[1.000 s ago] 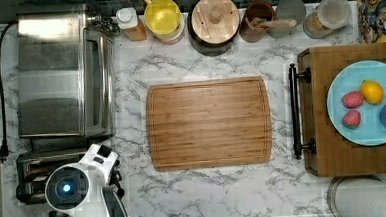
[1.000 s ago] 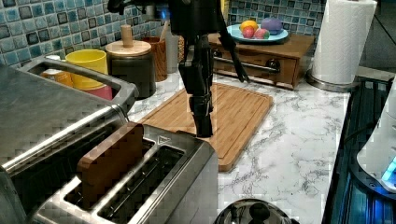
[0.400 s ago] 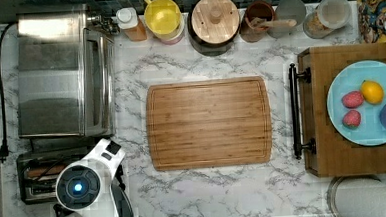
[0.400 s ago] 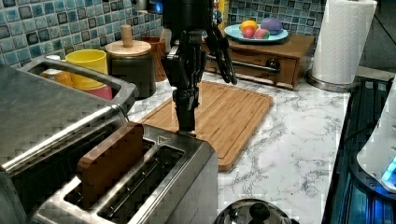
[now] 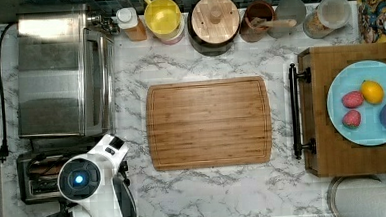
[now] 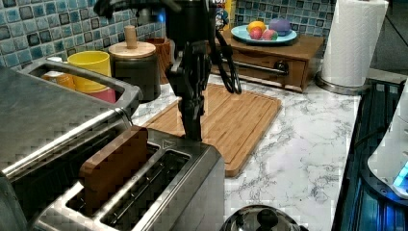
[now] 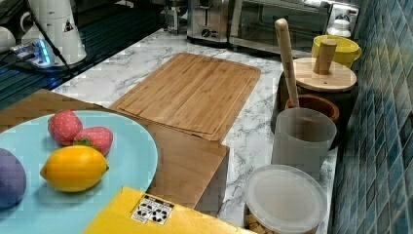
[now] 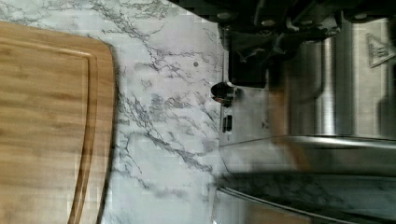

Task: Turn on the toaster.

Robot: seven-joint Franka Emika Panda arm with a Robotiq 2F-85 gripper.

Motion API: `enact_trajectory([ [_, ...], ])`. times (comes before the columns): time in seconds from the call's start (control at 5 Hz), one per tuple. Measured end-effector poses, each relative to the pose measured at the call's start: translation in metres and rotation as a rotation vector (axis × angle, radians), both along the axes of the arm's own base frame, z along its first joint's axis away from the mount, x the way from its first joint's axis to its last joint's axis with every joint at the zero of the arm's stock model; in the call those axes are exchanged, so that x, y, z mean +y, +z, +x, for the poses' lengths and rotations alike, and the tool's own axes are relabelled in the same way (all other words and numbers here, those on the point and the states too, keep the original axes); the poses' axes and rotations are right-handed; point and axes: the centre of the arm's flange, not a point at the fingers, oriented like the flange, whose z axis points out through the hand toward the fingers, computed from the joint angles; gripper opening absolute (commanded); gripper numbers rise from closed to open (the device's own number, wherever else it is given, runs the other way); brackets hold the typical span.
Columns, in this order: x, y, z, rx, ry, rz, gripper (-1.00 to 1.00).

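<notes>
Gripper positioned over the lever end of the toaster.

In the top view, the toaster (image 5: pixel 39 176) is seen just beside the steel oven (image 5: pixel 61 70), partly covered by the arm. In the left view, the gripper (image 6: pixel 193 130) is brought down to the toaster's end nearest the cutting board (image 6: pixel 226 115), with a brown slice (image 6: pixel 113 168) standing in one slot; whether the fingers are parted cannot be told. In the wrist view, the knob (image 8: pixel 222 91) is seen on the toaster's end face. A straight downward push on the lever is judged best, kept off the knob.
</notes>
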Motion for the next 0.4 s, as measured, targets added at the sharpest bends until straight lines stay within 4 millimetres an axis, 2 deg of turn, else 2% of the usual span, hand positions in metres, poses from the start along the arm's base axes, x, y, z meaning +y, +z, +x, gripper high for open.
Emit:
enact_trajectory([
  [0.2,0.003,-0.025,0.004,0.044,-0.051,-0.015,-1.0],
  [0.4,0.005,-0.038,0.015,0.073,-0.084,-0.027,-1.0],
])
